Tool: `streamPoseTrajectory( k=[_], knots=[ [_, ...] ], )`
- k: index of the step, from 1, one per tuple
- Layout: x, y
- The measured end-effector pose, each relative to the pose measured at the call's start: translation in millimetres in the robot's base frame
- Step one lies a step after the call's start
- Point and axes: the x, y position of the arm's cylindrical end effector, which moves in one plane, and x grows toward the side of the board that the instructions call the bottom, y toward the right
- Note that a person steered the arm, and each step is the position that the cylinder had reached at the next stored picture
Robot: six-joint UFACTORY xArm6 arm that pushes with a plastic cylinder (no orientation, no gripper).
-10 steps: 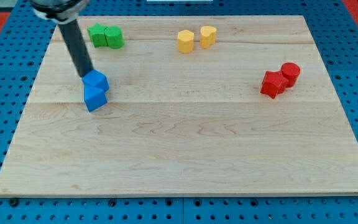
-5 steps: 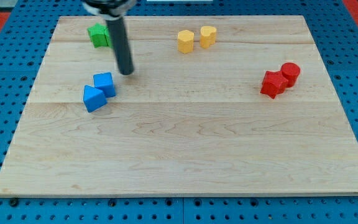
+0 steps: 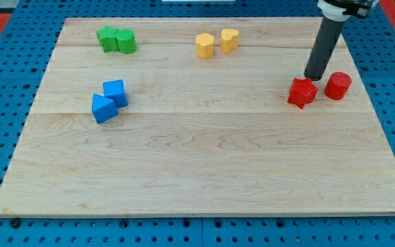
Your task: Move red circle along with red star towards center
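So my tip [image 3: 314,77] was down on the wooden board [image 3: 204,171] over on the view's right, parked just above the red star [image 3: 302,92] and basically touching its upper edge. No jaws on me, just a plain rod, so I had hold of nothing. The red circle [image 3: 337,85] sat just to the right of the star with a small gap between them, and my tip was near the top of that gap. Both reds were well off to the right of the board's middle. The two blue blocks [image 3: 109,100] were touching each other at the left, the green pair [image 3: 116,40] sat at the top left, and the two yellow blocks [image 3: 217,43] were at the top centre.
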Motion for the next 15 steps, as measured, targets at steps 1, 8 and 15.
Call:
streamPoseTrajectory(
  k=[1, 8, 15],
  knots=[
    [-22.8, 19.7],
    [22.2, 33.7],
    [36.1, -51.5]
  ],
)
